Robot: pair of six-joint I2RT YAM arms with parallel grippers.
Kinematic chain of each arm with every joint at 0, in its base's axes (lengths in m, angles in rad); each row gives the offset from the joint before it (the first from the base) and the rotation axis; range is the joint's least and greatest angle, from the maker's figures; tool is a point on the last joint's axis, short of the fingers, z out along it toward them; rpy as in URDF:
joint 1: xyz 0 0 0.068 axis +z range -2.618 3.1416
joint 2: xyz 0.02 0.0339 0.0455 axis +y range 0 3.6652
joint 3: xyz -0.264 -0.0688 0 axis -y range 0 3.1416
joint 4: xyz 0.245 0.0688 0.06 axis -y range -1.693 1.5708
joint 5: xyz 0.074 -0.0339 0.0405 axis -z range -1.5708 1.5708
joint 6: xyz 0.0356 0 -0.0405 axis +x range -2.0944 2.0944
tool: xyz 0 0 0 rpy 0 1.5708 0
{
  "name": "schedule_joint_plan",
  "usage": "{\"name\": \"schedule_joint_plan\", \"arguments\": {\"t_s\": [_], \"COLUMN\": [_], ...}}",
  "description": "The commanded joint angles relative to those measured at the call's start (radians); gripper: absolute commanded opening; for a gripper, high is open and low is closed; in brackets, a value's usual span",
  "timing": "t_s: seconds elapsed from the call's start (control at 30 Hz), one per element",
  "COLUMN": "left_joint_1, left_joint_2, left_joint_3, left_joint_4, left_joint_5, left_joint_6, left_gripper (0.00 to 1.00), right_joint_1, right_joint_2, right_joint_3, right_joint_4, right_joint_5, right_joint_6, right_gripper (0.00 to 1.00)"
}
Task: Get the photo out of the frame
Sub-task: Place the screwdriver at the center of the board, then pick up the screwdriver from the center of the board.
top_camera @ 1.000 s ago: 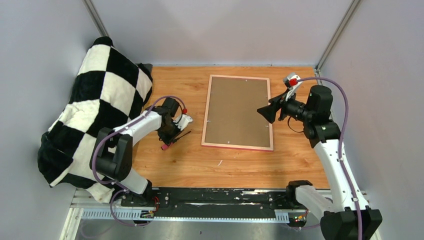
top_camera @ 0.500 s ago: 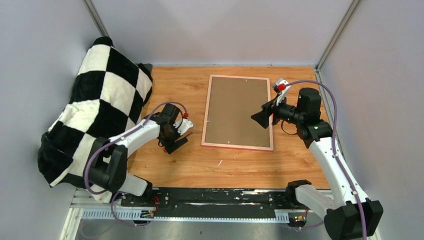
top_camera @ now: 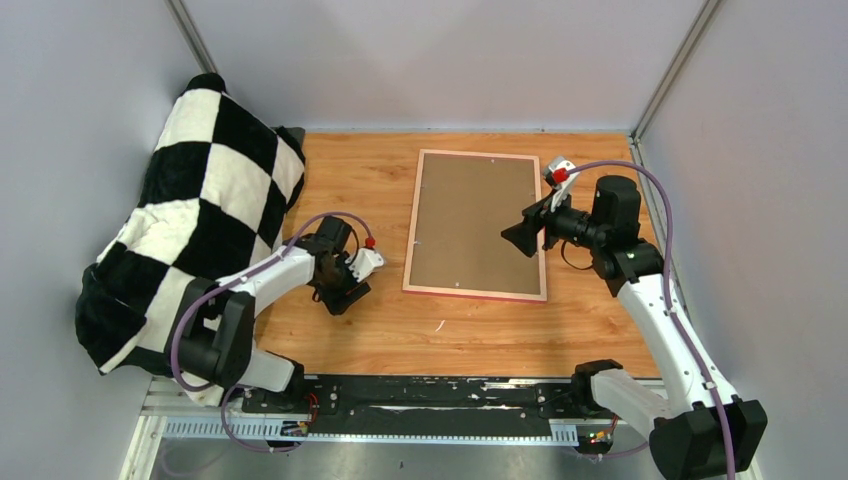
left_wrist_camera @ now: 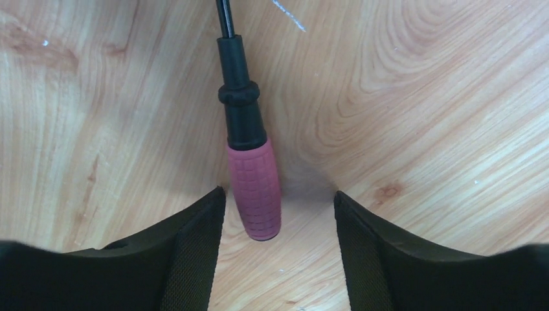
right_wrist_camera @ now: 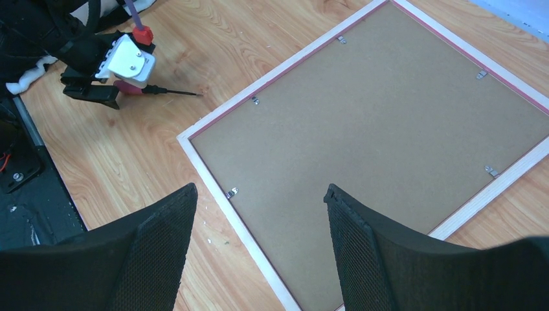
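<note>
Right wrist: one frame point(right_wrist_camera: 219, 194), one screwdriver point(right_wrist_camera: 155, 91)

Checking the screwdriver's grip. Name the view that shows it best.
Left wrist: the screwdriver is close and sharp, pink handle and black collar, its end inside the open left tool. Right wrist shows it small, handle half hidden. Top external: not discernible.

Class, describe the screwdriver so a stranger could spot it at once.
On the wooden table, find the pink-edged frame lying face down. To its left, the left gripper hangs over a small screwdriver lying flat. Only it has a ribbed pink grip, black collar and thin dark shaft.
</note>
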Motion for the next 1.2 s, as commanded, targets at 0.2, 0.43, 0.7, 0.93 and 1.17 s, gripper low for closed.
{"name": "schedule_joint_plan", "arguments": {"t_s": [0.2,0.43,0.7,0.93,1.17], "left_joint_1": [0.004,0.007,0.007,-0.01,-0.087], "left_joint_2": [0.133,-0.057,-0.205,-0.096,-0.007], "left_joint_3": [0.077,0.182,0.412,0.604,0.642], "left_joint_4": [-0.002,-0.054,-0.053,-0.055,-0.058], "left_joint_5": [0.054,0.213,0.686,1.015,1.123], "left_joint_6": [-0.002,-0.066,-0.188,-0.263,-0.305], "left_gripper": [0.0,0.0,0.0,0.0,0.0], "right_joint_1": [0.02,0.024,0.035,0.106,0.22], "right_joint_2": [-0.008,0.015,0.073,0.143,0.246], "right_joint_3": [-0.017,0.024,0.077,0.043,-0.059], "right_joint_4": [0.011,0.017,0.266,0.739,1.198], "right_joint_5": [-0.014,-0.13,-0.358,-0.368,-0.293], "right_joint_6": [-0.049,-0.032,0.183,0.49,0.697], "right_gripper": [0.75,0.77,0.79,0.78,0.76]}}
